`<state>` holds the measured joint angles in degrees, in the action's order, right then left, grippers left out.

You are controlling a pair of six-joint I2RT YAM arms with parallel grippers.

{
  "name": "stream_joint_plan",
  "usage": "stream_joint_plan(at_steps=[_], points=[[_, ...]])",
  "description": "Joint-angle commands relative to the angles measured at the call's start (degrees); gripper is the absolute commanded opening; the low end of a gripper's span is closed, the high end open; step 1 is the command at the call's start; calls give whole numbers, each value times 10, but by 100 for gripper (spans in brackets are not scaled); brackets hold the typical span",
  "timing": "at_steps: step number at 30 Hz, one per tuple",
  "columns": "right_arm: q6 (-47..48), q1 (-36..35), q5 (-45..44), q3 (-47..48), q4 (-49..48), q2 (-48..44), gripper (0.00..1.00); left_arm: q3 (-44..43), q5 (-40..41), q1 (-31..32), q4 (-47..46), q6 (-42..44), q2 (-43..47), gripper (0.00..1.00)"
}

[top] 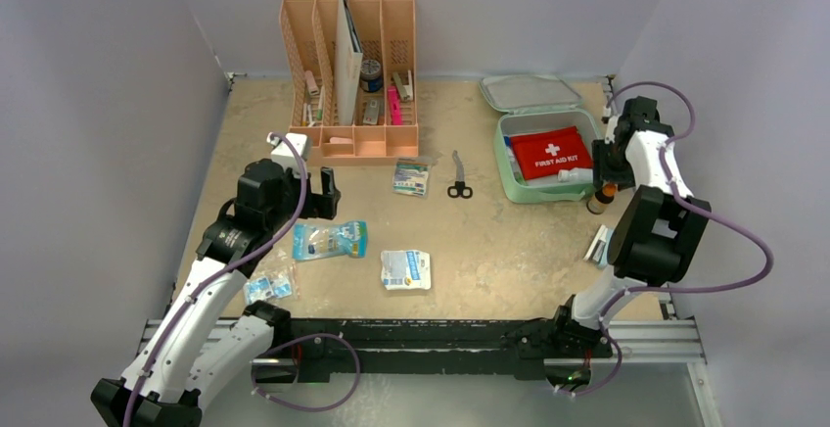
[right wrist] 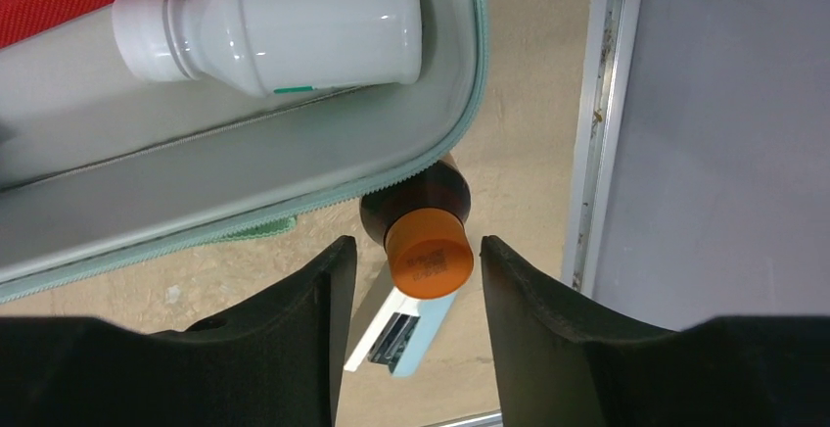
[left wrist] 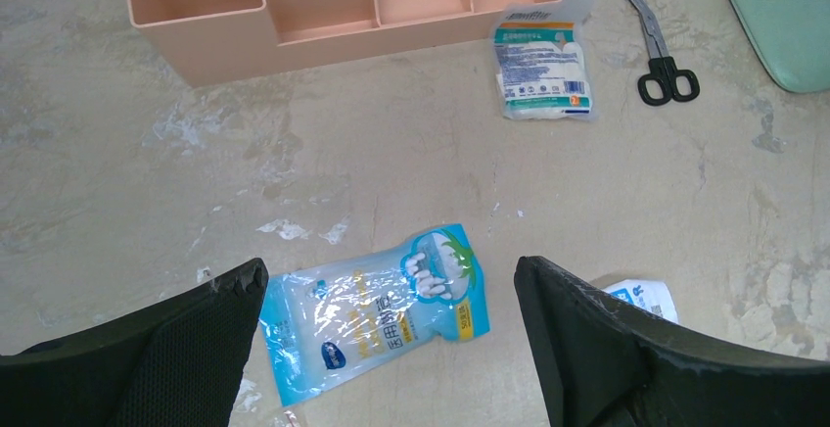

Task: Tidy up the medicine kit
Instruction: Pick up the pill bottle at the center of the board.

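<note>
**Right gripper [right wrist: 416,243] at a bottle, kit partly filled**

Its jaws stand half-open on either side of the orange-capped brown bottle [right wrist: 428,251] without clamping it. The bottle is just outside the medicine kit [top: 511,188], which lies open at the right rear. Inside are a red first-aid pouch [top: 550,151], a white bottle [right wrist: 284,21] and some small white-and-blue items. The left gripper [left wrist: 390,265] hangs wide over a blue-and-clear packet [left wrist: 377,314]. Scissors [top: 459,177] and other packets [top: 406,269] remain outside.

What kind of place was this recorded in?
Probably a lab robot cell, not a home or clinic: plain grey walls box in a scuffed beige table, the left arm and right arm are bolted to a metal rail at its near edge, and the medicine kit looks staged.
</note>
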<state>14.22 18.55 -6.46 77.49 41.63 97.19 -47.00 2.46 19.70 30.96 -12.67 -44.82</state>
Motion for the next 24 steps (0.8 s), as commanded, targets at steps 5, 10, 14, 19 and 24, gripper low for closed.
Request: stream_joint_plan(at_steps=[5, 10, 14, 19, 24], points=[[10, 8, 7, 27, 2, 8, 47, 0, 10, 3, -14, 5, 3, 96], [9, 8, 1, 31, 10, 9, 34, 1, 9, 3, -15, 5, 4, 96], [4, 8, -3, 40, 31, 9, 23, 1, 9, 3, -15, 5, 8, 96], [-5, 8, -55, 45, 43, -5, 12, 1, 3, 3, -15, 4, 4, 96], [-13, 7, -91, 49, 68, -19, 3, 1, 2, 4, -14, 3, 4, 96]])
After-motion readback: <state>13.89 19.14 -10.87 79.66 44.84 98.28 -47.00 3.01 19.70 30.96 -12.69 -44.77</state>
